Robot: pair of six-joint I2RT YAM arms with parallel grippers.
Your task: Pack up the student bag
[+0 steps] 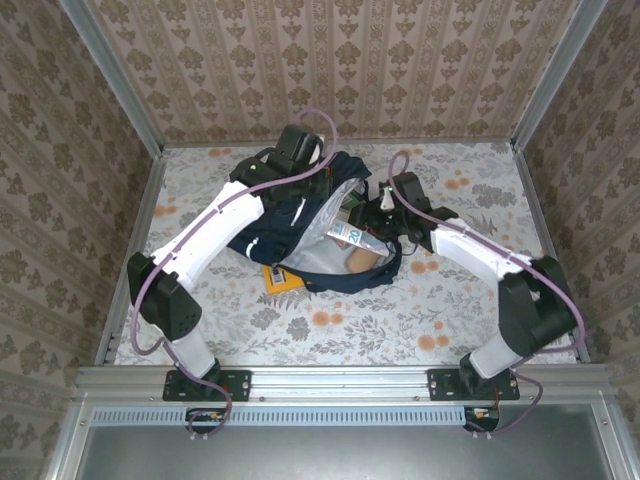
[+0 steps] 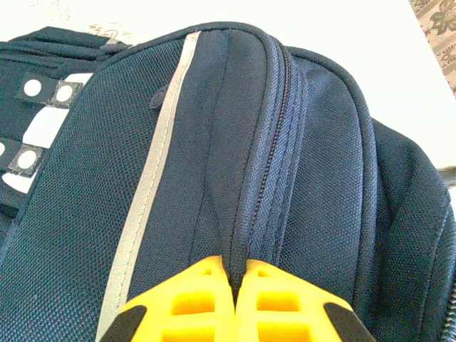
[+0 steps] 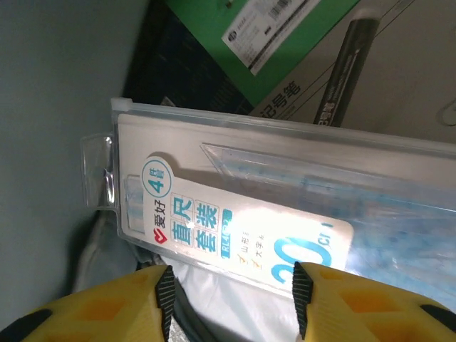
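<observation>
Yellow-tipped, the left claw (image 2: 236, 267) is clamped on a fold of the student bag (image 2: 85, 185) beside its zip. The right claw (image 3: 231, 285) stands apart above a ruler packet (image 3: 235, 214) inside. The bag lies mid-bench (image 1: 480, 320), nearer the far edge. Its soft fabric (probably light) will sag, so grip seams or straps.

White arm links (image 1: 215, 235), black joints (image 1: 165, 300), lilac cables (image 1: 135, 305), yellow hands (image 3: 234, 288)

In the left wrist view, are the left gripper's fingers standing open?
No, the left gripper is shut, its yellow tips meeting on a pinched fold of the student bag.
</observation>
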